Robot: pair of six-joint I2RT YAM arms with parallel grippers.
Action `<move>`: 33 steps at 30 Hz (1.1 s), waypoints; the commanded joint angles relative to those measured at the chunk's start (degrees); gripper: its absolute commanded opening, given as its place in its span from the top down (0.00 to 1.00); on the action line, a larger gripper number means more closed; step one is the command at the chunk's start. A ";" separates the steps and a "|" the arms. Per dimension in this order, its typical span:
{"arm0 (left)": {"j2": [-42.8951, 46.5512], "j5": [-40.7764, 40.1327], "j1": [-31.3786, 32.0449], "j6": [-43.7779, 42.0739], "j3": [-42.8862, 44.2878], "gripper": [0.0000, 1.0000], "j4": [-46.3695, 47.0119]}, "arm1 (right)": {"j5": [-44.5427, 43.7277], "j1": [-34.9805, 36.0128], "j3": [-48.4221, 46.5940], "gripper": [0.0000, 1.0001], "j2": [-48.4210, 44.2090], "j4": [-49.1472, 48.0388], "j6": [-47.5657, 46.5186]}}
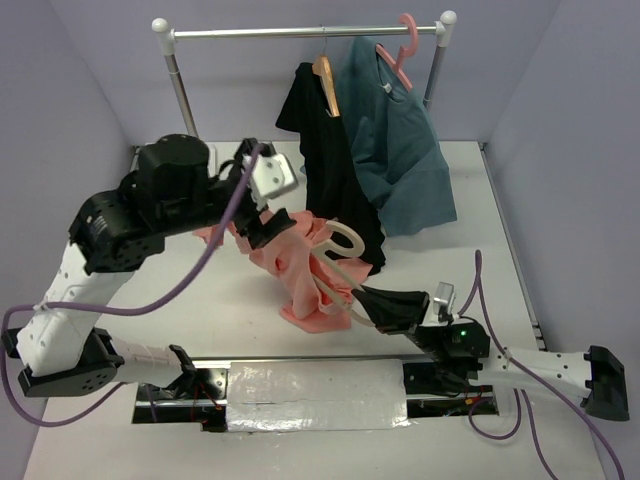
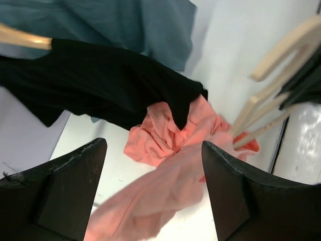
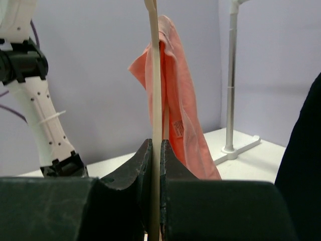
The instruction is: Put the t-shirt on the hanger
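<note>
The salmon t-shirt (image 1: 298, 268) hangs bunched above the table, part of it draped over the pale beige hanger (image 1: 345, 243). My right gripper (image 1: 366, 300) is shut on the hanger's lower bar and holds it tilted up toward the middle. In the right wrist view the hanger (image 3: 155, 75) stands edge-on between the jaws (image 3: 156, 145), with the t-shirt (image 3: 176, 95) hanging from it. My left gripper (image 1: 268, 226) hovers just left of the shirt's middle. Its jaws (image 2: 154, 144) stand wide apart, and a blurred fold of t-shirt (image 2: 165, 191) lies between them, unpinched. The hanger (image 2: 266, 105) shows at right.
A metal clothes rack (image 1: 300, 32) stands at the back. On it hang a black shirt (image 1: 335, 170) on a brown wooden hanger (image 1: 325, 80) and a teal shirt (image 1: 400, 150) on a pink hanger (image 1: 405, 50). The black shirt's hem reaches the t-shirt.
</note>
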State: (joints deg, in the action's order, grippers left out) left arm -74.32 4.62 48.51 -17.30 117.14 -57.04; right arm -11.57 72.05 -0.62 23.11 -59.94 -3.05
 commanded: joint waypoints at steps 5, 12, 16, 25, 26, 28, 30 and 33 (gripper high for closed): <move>2.95 5.75 2.99 -7.22 -8.41 0.14 -2.99 | 2.34 -0.33 6.42 1.00 -1.40 -1.85 0.24; 5.07 5.13 2.99 -7.40 -18.60 0.18 -2.73 | 4.19 -0.42 6.16 1.00 -3.69 -0.70 0.50; 5.51 8.89 2.99 -8.36 -22.22 0.29 -1.06 | 4.28 -0.33 5.72 1.00 -4.13 0.09 0.15; 7.69 15.94 3.78 -6.96 -33.10 1.00 4.19 | 3.14 -0.51 1.68 1.00 -2.99 2.46 -1.08; 8.49 17.42 3.78 -7.05 -35.90 1.00 5.34 | 2.96 -0.60 1.24 1.00 -3.07 2.98 -1.43; 11.20 17.70 3.78 -6.35 -38.90 1.00 10.33 | 2.18 -0.77 1.24 1.00 -3.42 3.95 -1.43; 14.54 17.09 3.78 -5.21 -43.74 1.00 14.04 | 1.65 -0.86 -1.39 1.00 -4.21 5.09 -1.70; 18.41 15.86 3.78 -3.27 -48.67 1.00 19.85 | -0.20 -1.21 -3.41 1.00 -5.18 7.82 -1.79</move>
State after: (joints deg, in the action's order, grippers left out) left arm -57.32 18.02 51.37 -25.15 72.40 -49.56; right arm -8.38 71.33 -0.64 19.73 -43.75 -5.21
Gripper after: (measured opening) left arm 0.158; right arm 0.103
